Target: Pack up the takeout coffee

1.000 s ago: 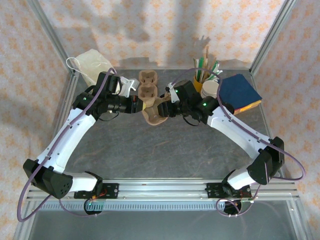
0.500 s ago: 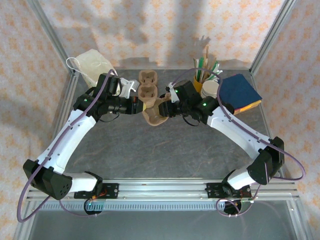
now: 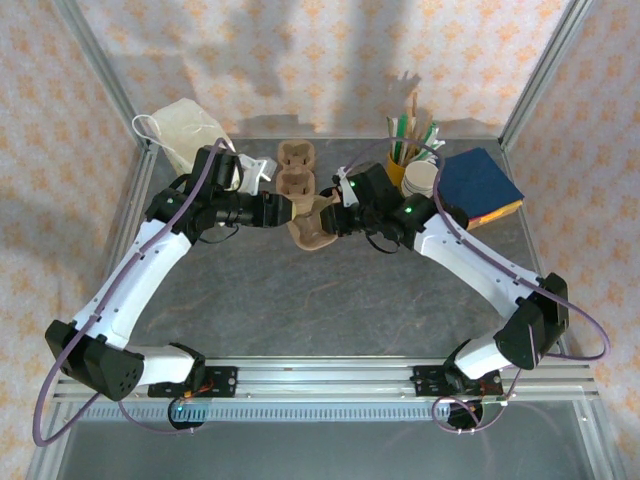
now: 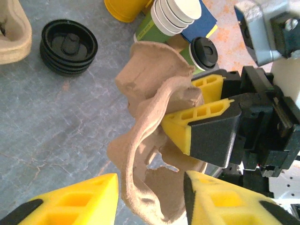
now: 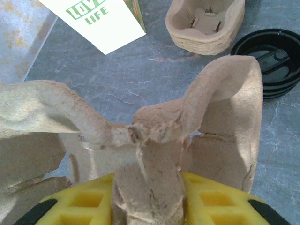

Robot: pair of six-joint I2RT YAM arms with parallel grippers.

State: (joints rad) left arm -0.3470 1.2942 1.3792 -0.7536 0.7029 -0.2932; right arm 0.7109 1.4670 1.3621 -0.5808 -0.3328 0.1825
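Step judged: readying of pulp cup carrier [image 3: 312, 228], seen mid-frame in top view. Carrier's central ridge pinched by right gripper [image 5: 150, 190]. Left gripper [image 4: 150, 187] spread, carrier edge between its fingers, unclamped. Takeout coffee [image 4: 204, 50] standing on table [image 4: 47, 103], upper right of left wrist view, behind carrier, not yet loaded. Next move judged to call for carrier being laid flat, sockets up, before cup is fetched.

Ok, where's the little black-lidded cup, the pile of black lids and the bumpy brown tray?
Small paper cup with black lid [image 4: 205, 50], left wrist view, lid's top.
Stack of round black plastic lids [image 4: 69, 47], left wrist view, top lid.
Brown pulp-cardboard tray [image 4: 150, 89], left wrist view, upper lobe.
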